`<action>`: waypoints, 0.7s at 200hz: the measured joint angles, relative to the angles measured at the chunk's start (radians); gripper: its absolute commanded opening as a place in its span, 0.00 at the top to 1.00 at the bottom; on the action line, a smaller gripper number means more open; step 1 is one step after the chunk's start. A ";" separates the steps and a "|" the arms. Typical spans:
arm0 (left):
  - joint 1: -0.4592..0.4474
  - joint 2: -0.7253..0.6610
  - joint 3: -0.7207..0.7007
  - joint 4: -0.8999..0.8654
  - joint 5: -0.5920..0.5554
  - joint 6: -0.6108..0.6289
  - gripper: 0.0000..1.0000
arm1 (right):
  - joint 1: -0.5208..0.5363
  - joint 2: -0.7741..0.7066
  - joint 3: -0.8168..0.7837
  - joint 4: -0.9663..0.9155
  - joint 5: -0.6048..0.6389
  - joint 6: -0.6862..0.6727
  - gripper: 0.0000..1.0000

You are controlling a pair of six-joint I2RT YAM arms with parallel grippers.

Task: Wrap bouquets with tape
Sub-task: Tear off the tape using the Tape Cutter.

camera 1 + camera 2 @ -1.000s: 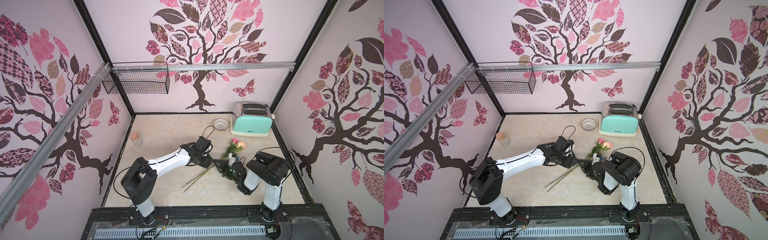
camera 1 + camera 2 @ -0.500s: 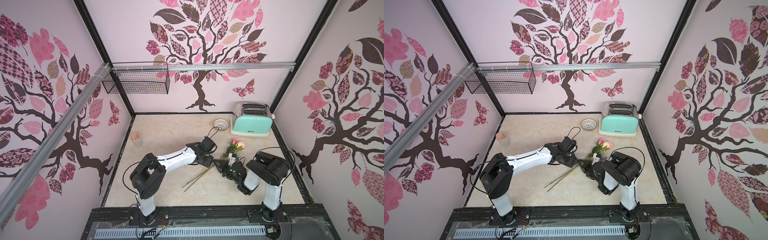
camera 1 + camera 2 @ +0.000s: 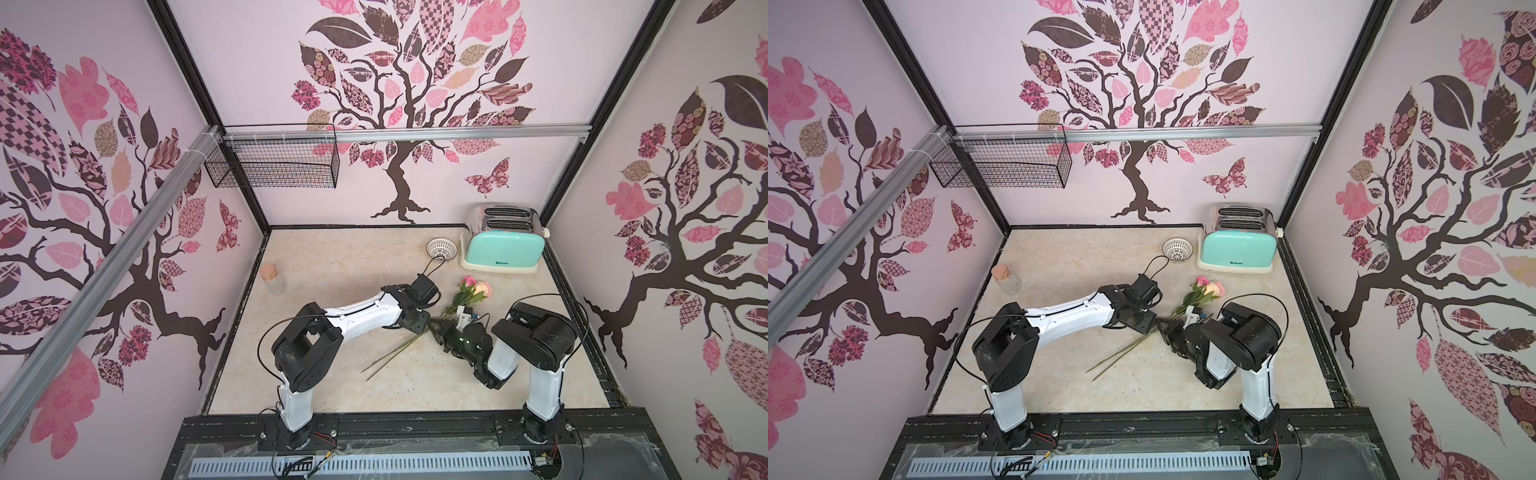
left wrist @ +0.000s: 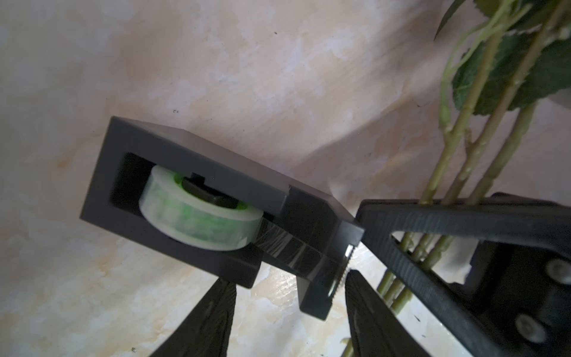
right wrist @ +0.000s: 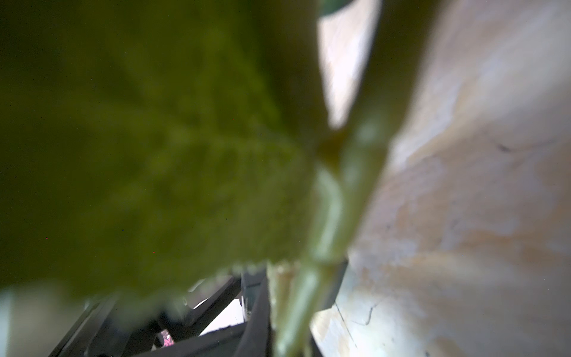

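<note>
A: Where is the bouquet?
B: Right of centre in both top views; its three stems are clamped in the right end effector. The left end effector grips the one tape.
A: Hazard?
B: Its cutter probably snags a leaf, fouling the wrap.

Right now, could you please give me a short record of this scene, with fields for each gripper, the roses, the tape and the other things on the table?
left gripper: closed on the tape dispenser, close beside the stems
right gripper: shut on the three stems
roses: blooms toward the toaster
tape on stems: none visible
also on table: white mesh bowl, corked jar
</note>
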 measured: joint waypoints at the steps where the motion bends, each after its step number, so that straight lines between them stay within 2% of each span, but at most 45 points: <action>1: -0.001 0.000 0.000 0.000 -0.002 0.000 0.41 | 0.000 0.000 0.000 0.000 0.001 0.000 1.00; 37: -0.006 0.070 0.001 -0.034 -0.038 0.003 0.40 | 0.007 0.003 0.000 -0.006 -0.029 -0.003 1.00; 70: -0.006 0.064 0.001 -0.055 -0.042 0.002 0.40 | 0.008 0.011 0.000 -0.002 -0.038 0.000 1.00; 117: -0.003 -0.065 0.059 -0.132 -0.040 -0.018 0.40 | 0.005 -0.004 -0.005 -0.005 -0.037 -0.009 1.00; 140: 0.016 -0.167 0.089 -0.141 -0.031 -0.037 0.42 | -0.010 -0.096 -0.013 -0.068 -0.041 -0.043 1.00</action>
